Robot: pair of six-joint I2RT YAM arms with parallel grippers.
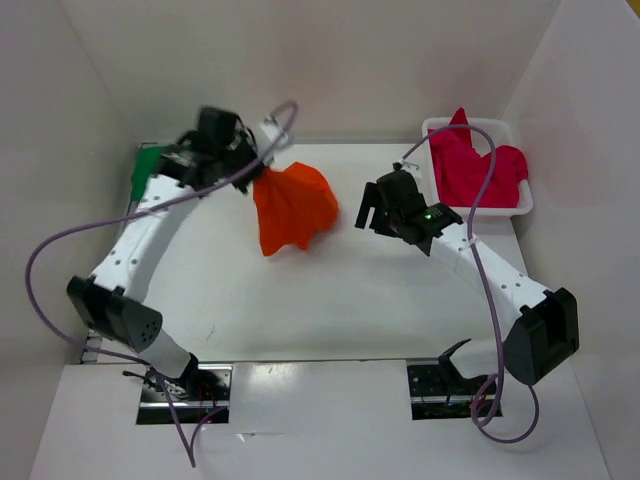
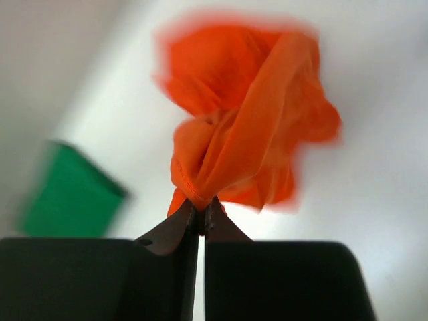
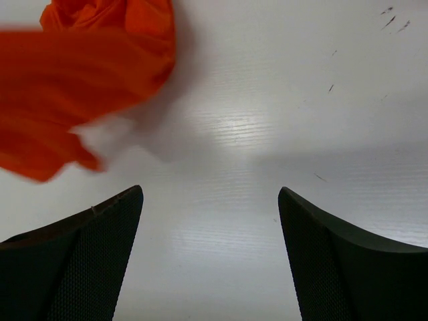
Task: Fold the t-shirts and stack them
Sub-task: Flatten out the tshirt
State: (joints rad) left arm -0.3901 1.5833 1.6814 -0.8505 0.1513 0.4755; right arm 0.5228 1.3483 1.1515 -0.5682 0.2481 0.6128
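**Above the white table, an orange t-shirt hangs pinched in the left gripper**

Toward the back of the table [image 1: 330, 300], left of centre, the left gripper [image 2: 200, 207] has its jaws pressed almost together on a small bunch of the orange t-shirt [image 1: 295, 208]. The left wrist view shows the cloth gathered into a tight twist right at the fingertips. From there the shirt fans out into a loose, crumpled mass that is blurred at its edges. Whether its lower end touches the table cannot be told.

The right gripper [image 3: 208, 192] sits near the middle of the table, just right of the orange shirt and apart from it. Its jaws stand wide, with only bare tabletop between them. In its own camera the orange cloth fills the upper left corner, clear of both fingers.

The green t-shirt [image 1: 148, 165] lies at the far left edge of the table, partly hidden by the left arm. It looks flat, with straight edges.

The magenta-red t-shirt [image 1: 475, 165] is heaped in the white basket [image 1: 525, 205] at the far right corner. One peak of cloth pokes above the rim.
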